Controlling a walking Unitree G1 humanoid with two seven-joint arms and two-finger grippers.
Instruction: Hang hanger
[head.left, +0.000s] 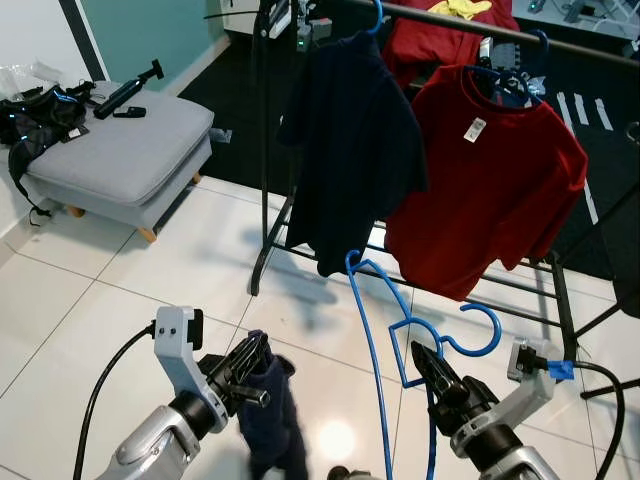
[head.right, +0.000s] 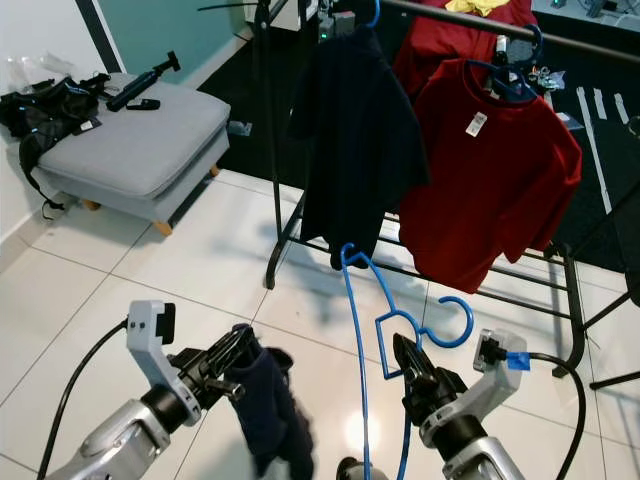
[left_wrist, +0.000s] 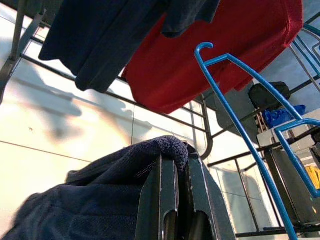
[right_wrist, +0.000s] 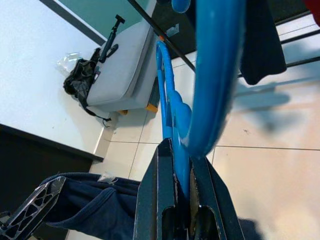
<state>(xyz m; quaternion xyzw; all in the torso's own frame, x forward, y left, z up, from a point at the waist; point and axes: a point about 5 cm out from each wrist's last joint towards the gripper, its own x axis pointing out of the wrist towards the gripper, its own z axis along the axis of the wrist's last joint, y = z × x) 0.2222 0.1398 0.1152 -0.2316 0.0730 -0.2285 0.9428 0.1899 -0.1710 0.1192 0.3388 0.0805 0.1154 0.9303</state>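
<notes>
While the right gripper is clamped tight on the wire of the blue hanger, the hanger stands up in front of the robot, low and just short of the clothes rack, its hook curling to the robot's right. Left gripper pinched closed on a dark navy garment, which droops limp toward the white tiled floor. Judgement: hanger looks light, thin and stiff but springy; held close to the neck, just beside the hook, it will likely wobble and could pivot in the fingers. This hold near the neck should help steer it onto the rail. Garment is soft, floppy, not fragile; it will sag and may snag on the hanger's ends. On the rack hang a navy shirt and a red T-shirt, each on a blue hanger. Red T-shirt carries a small white tag near the collar; print too small to read. No other brand or writing legible. Grey ottoman to the robot's left, with dark gear lying on it.
</notes>
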